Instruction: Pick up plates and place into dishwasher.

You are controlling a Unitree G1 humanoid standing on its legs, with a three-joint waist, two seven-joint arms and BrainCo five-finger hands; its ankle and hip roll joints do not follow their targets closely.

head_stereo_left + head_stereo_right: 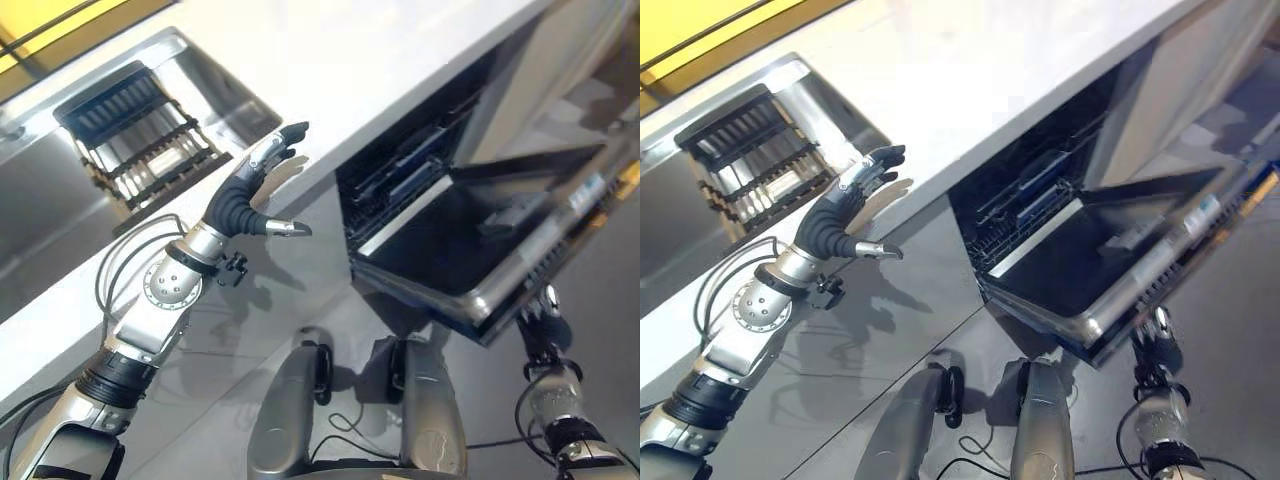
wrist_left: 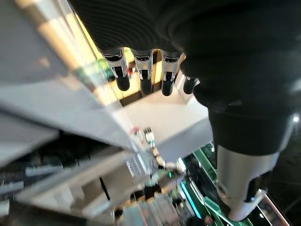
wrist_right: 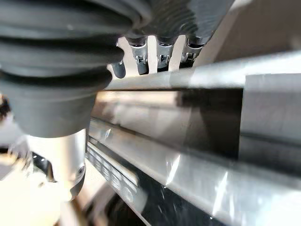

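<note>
The right hand [image 1: 545, 308] sits low under the outer edge of the dishwasher's dropped door [image 1: 470, 240], fingers [image 3: 162, 54] straight against that edge and thumb apart, holding nothing. Up from it, the dishwasher [image 1: 1040, 200] stands open under the white countertop [image 1: 400, 60] with its dark rack [image 1: 1025, 205] showing inside. Further left, the left hand [image 1: 245, 195] hovers at the counter's front edge, fingers extended and thumb spread, empty, and beyond it a black dish rack [image 1: 135, 135] stands in the steel sink [image 1: 215, 85]; I cannot make out plates in it.

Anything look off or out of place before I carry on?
Nothing spilled or broken. The dishwasher door hangs partly open, the right hand at its edge. The left hand hovers open and empty by the counter; I see no plates.
</note>
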